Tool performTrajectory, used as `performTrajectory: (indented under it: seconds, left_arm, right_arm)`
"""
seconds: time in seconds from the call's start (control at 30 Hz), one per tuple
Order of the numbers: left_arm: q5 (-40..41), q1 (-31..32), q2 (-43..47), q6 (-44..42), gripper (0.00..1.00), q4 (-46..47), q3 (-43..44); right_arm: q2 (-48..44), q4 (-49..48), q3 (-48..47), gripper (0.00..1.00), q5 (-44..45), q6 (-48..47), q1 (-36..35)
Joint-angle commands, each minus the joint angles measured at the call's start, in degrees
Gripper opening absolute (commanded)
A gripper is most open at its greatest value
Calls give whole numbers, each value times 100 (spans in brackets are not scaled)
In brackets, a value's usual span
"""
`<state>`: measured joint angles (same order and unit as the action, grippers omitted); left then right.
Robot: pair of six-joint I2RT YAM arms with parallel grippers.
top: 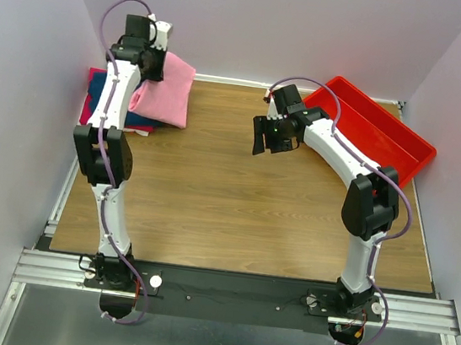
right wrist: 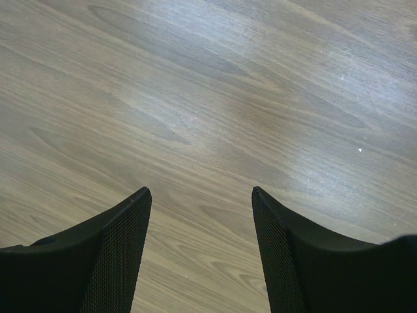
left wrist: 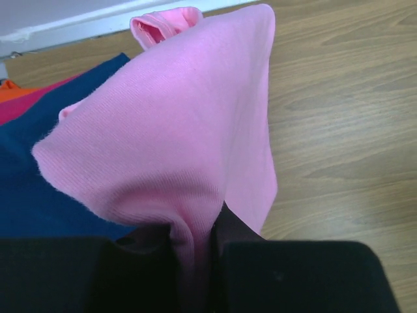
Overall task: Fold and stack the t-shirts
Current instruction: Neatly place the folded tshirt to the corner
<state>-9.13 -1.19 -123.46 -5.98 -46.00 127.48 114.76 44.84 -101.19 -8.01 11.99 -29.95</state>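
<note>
Red plastic tray (top: 389, 130) angled at far right corner of wood-grain table (top: 234, 207).

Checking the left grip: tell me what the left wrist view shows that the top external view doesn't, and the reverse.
Left wrist only: the left gripper shut on a fold of the pink t-shirt, plus an orange sliver of cloth. Top external only: the red tray and the open right gripper. Both: the pink t-shirt over the navy t-shirt, and the wooden table.
</note>
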Motion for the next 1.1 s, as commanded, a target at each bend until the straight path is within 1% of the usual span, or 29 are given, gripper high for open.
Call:
performTrajectory:
  seconds: [0.0,0.2,0.4,0.53,0.73,0.83,1.07]
  left_arm:
    - [-625,-329,770,44,0,284,23]
    - [-1073,-540,990,193,0,319,-92]
    - [-1284,-759,1227,273,0,328,-232]
    - [-1372,-979,1324,264,0,320,-495]
    - [-1416,-1181,1272,194,0,311,-786]
    - [-1408,-1252,1149,211,0,293,-751]
    - [-1092,-1383,999,202,0,258,-725]
  right_arm:
    - [126,192,-191,70,80,-100,-46]
    - [134,201,-156,70,19,-74,-46]
    - [117,201,-147,70,19,-65,-46]
    - [117,209,-156,70,28,-56,-46]
    - [117,218,-156,70,54,-47,-54]
    - [117,227,-156,70,45,-39,-46]
    - [99,253,-156,70,107,-30,-46]
